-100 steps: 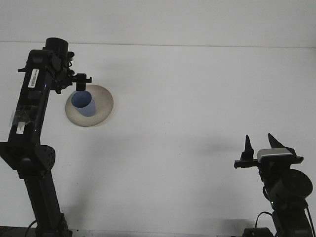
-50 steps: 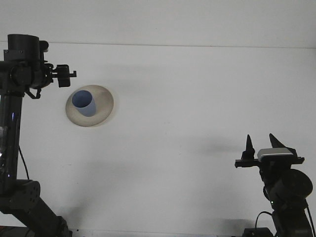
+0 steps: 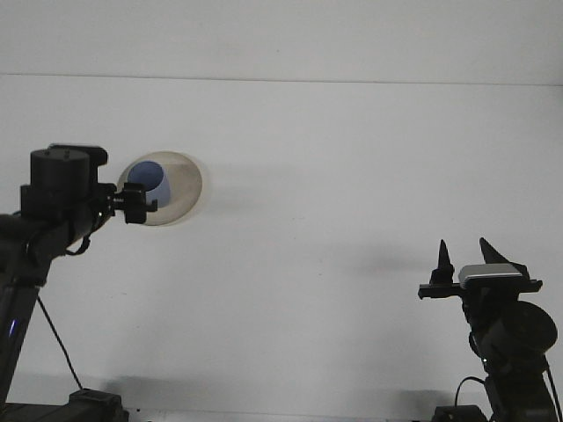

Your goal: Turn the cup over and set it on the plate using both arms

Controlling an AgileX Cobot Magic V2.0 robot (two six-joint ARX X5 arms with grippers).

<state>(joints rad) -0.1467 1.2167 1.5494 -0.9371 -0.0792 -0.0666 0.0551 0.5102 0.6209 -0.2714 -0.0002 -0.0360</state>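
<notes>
The cup (image 3: 151,178) stands on the plate (image 3: 180,186) near the table's (image 3: 334,176) left edge. The left gripper (image 3: 136,202), whose fingers I cannot tell, overlaps the plate's rim but is well above the cup and would swing clear over it. The right gripper (image 3: 464,253) is spread, far away.

No text, label, brand, number or sign can be read anywhere in this view.
</notes>
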